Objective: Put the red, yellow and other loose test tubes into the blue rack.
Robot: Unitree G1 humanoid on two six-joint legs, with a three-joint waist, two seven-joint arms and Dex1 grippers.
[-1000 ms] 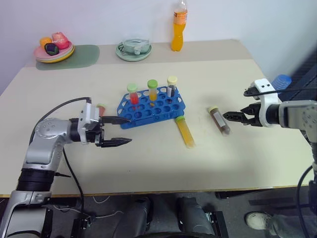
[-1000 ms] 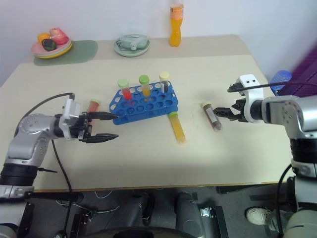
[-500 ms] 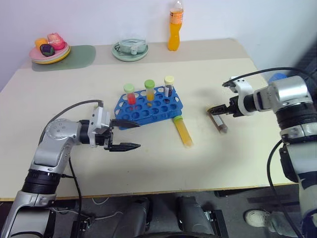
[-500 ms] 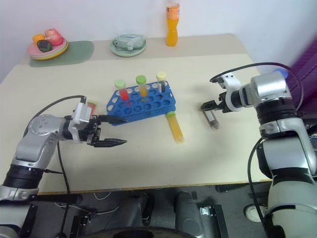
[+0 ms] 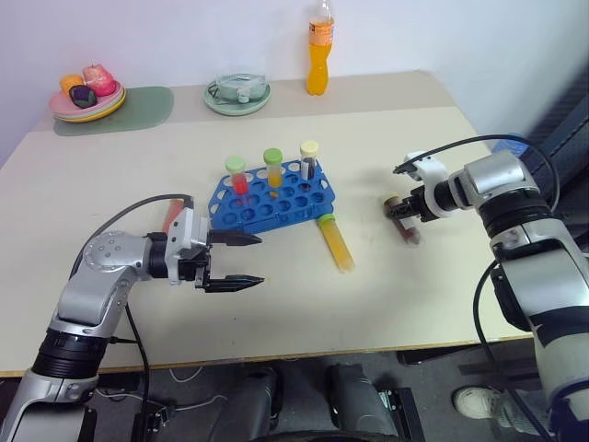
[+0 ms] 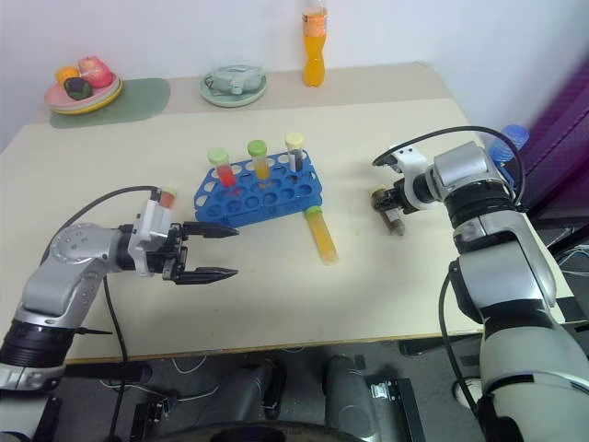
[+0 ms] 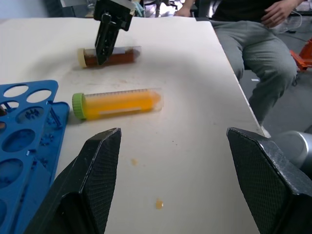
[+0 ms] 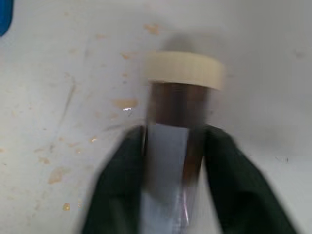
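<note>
The blue rack [image 5: 276,195] stands mid-table with three capped tubes upright in its back row. A yellow test tube [image 5: 337,244] with a green cap lies just right of the rack. Further right a brown, cream-capped test tube [image 5: 405,221] lies on the table. My right gripper [image 5: 406,209] is shut on it, a finger [image 8: 119,190] on each side. My left gripper [image 5: 259,259] hovers open and empty in front of the rack's left end. A red test tube [image 5: 171,213] lies behind its wrist, partly hidden.
At the back stand a tall orange drink bottle [image 5: 318,51], a pale green dish [image 5: 237,93] and a plate of fruit [image 5: 87,92] on a green mat. A blue-capped bottle [image 5: 515,145] sits off the right edge. A seated person [image 7: 253,44] is beyond the table.
My right gripper swung in over the brown tube, lowered and shut on it. My left gripper stayed open but shifted a little to the right and toward the front.
</note>
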